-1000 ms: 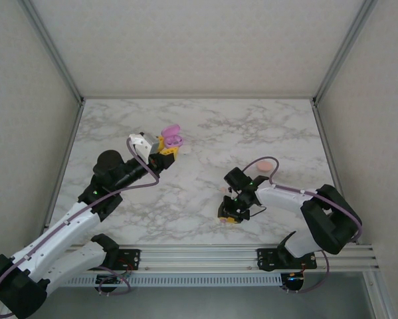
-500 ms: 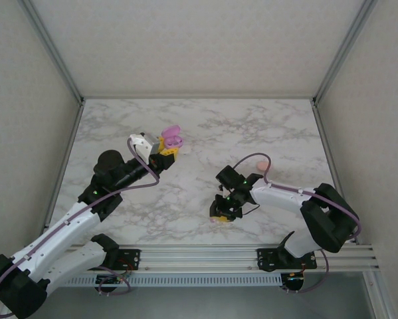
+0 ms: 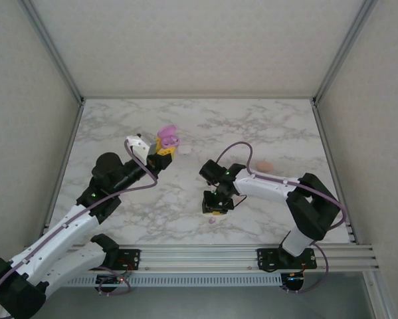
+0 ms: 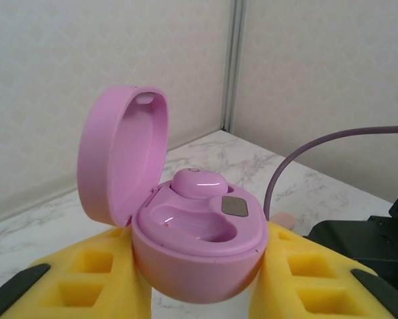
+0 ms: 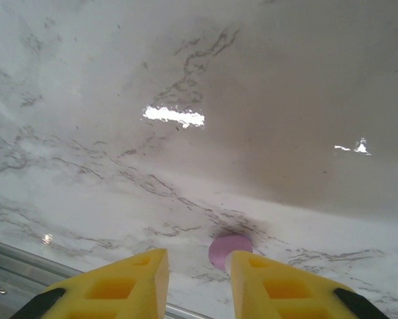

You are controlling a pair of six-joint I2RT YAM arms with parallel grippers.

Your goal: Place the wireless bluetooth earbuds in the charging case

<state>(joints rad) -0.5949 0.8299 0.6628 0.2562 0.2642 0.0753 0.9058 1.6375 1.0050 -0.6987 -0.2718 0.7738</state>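
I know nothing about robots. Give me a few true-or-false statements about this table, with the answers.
1. The left gripper holds a purple charging case with its lid open. True.
2. Both slots in the case are filled. False: one earbud sits inside; the other slot is empty.
3. The right gripper clamps an earbud. False: the loose purple earbud lies on the marble table just past its fingertips.
4. A peach case lies on the table. True.

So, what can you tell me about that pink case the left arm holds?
The charging case is glossy pink plastic, pebble-shaped, its hinged lid standing open. One pink earbud sits in the far socket; the near socket is empty. The left pincer grips its base between yellow pads, holding it upright.
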